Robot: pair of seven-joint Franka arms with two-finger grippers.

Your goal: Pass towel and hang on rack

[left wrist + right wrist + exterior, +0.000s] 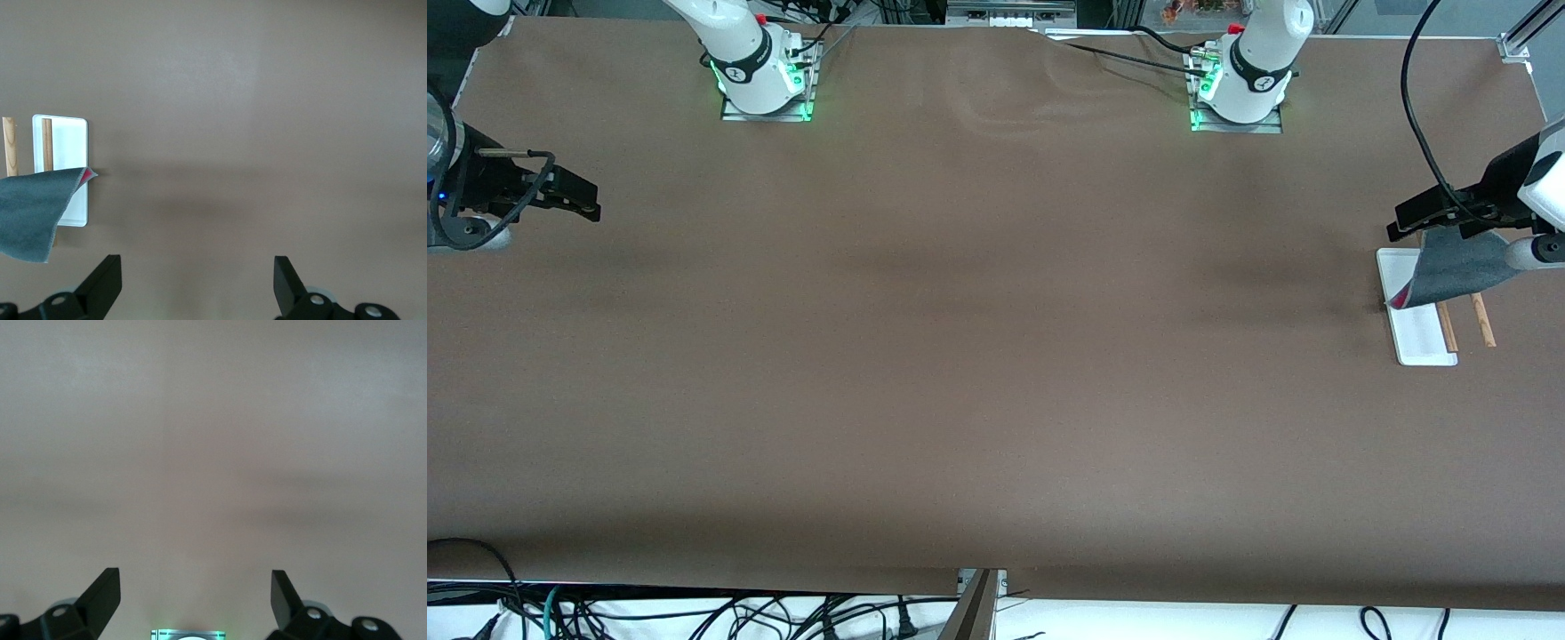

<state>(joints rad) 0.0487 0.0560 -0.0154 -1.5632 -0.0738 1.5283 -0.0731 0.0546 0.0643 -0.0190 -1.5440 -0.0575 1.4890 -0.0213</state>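
- The rack (1421, 333) stands on the table (978, 356) at the left arm's end; it is the landmark here.
- Its flat white base (70, 143) lies on the brown table, and two thin wooden rods (1482, 320) run side by side above it.
- The towel (1458, 267) is draped over the rods, covering the part of the rack farther from the front camera.
- Its grey side faces up, and a pinkish-red corner (87, 175) shows at the edge that hangs over the base.
- In the left wrist view the towel's light stitched edge (59, 223) runs down across the base.
- The rod ends nearer the front camera stick out bare from under the towel.
- The left gripper (1427, 216) hangs in the air just beside the rack, over the table at the rack's end farther from the front camera.
- Its jaws are spread wide and empty; the left wrist view shows bare table between the two fingers (107, 280).
- The right gripper (574, 197) hangs over the table at the right arm's end, well apart from the rack.
- Its jaws are spread wide too, with nothing between the fingers (105, 593).
- The right arm's base (760, 76) and the left arm's base (1238, 89) stand along the table's edge farthest from the front camera, both lit green.
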